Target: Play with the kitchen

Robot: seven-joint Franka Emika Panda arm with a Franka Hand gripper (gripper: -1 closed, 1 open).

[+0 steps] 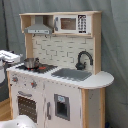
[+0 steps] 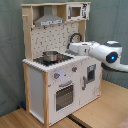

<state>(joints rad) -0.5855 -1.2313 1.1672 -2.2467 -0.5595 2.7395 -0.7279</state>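
Your kitchen [image 1: 60, 70] stands upright in front of a grey curtain [image 1: 115, 45], and in the second exterior view it rests on a wooden floor [image 2: 100, 112]. Look along its top shelf in the first exterior view and you find the range hood [image 1: 39, 26] toward the first exterior view's left, with the small microwave [image 1: 72, 23] just beside it on the right. Below them, on the worktop [image 1: 97, 80], the steel pot [image 1: 31, 63] sits on the stovetop [image 1: 41, 67]; the grey sink [image 1: 71, 74] lies next to the stovetop toward the first exterior view's right, and the black faucet [image 1: 83, 59] arches over the sink's back edge. The oven door [image 1: 27, 105] is closed under the stovetop. Your arm [image 2: 100, 51] shows best in the second exterior view, reaching in from the second exterior view's right at about worktop height, its white front end held in front of the kitchen, well away from the faucet and apart from the pot. In the first exterior view only a white part of the arm shows at the left edge, level with the pot. You cannot tell from either view whether the claw is released or clenched, since its tip is not clearly visible.
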